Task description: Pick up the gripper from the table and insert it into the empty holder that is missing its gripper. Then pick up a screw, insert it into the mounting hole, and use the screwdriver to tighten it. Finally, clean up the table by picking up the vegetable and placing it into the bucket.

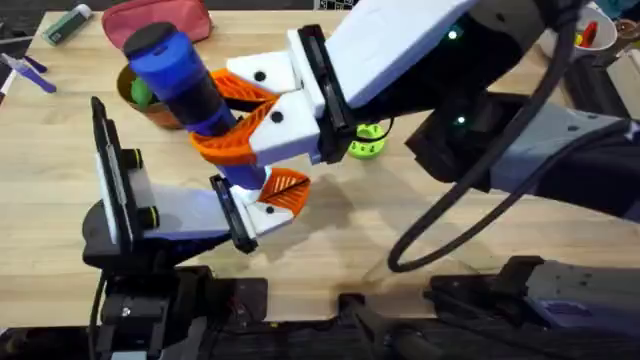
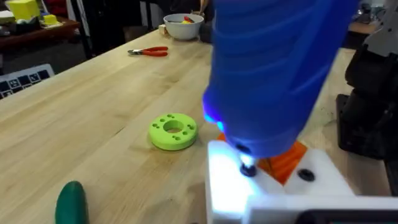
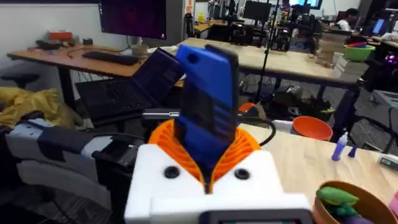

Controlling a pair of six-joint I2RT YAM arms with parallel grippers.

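Observation:
My right gripper (image 1: 235, 115) (image 3: 205, 168) reaches across the table, shut on the blue screwdriver (image 1: 180, 75) (image 3: 205, 106), which stands clamped between its orange pads. The screwdriver (image 2: 273, 68) points down at my left gripper (image 1: 272, 200) (image 2: 280, 168). Its metal bit rests in the mounting hole (image 2: 247, 168) of the white holder (image 2: 230, 180), lit by the tool's light. The orange gripper (image 2: 287, 158) sits between the white mounts, whose jaws stand together. The dark-green vegetable (image 2: 71, 202) lies on the table. The bucket (image 1: 160, 108) (image 3: 348, 202) stands at the back left.
A green disc with holes (image 1: 365, 145) (image 2: 173, 131) lies mid-table. Red-handled pliers (image 2: 149, 51) and a white bowl (image 2: 183, 25) (image 1: 595, 35) sit toward the far right. A pink pouch (image 1: 160, 20) and markers (image 1: 30, 70) are at the back left.

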